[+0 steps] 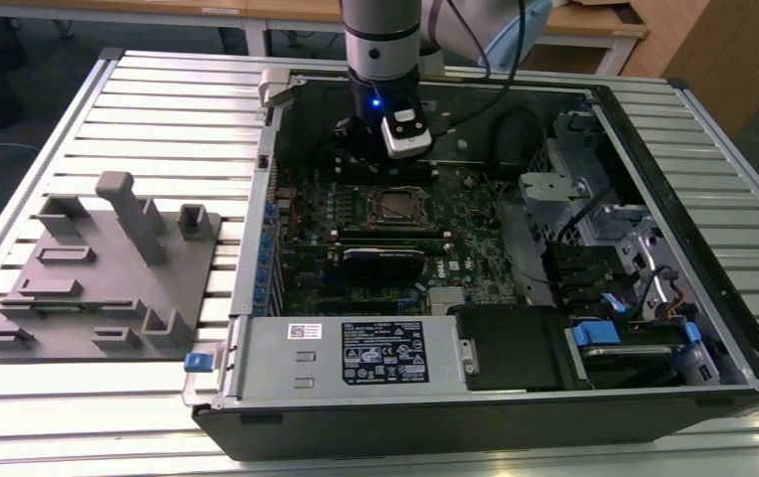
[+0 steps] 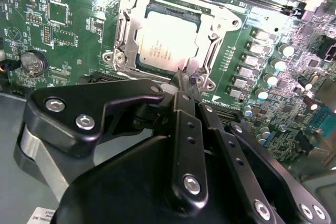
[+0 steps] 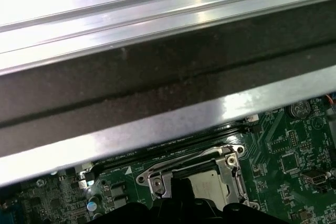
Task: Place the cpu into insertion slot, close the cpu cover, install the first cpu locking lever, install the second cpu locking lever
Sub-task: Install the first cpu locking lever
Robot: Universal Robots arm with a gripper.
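The silver-tan cpu (image 2: 168, 40) lies flat in the insertion slot (image 1: 393, 206) on the green motherboard. The cpu cover (image 2: 125, 30), a silver frame plate, lies down around the chip, which shows through its window. My gripper (image 2: 185, 80) has its black fingers drawn together, the tips at the socket's edge by one corner. Whether they pinch a thin lever there cannot be told. In the exterior view the gripper (image 1: 382, 164) hangs just behind the socket inside the open case. In the first wrist view the fingertips (image 3: 181, 186) overlap the cover (image 3: 157, 182) and the cpu (image 3: 207, 182).
The open computer case (image 1: 697, 119) lies on a slatted metal table. Its wall (image 3: 157, 77) runs close behind the gripper. A black card (image 1: 382, 263), the power supply (image 1: 353, 353) and drive bays (image 1: 618, 258) surround the board. A grey fixture block (image 1: 101, 268) stands at the exterior view's left.
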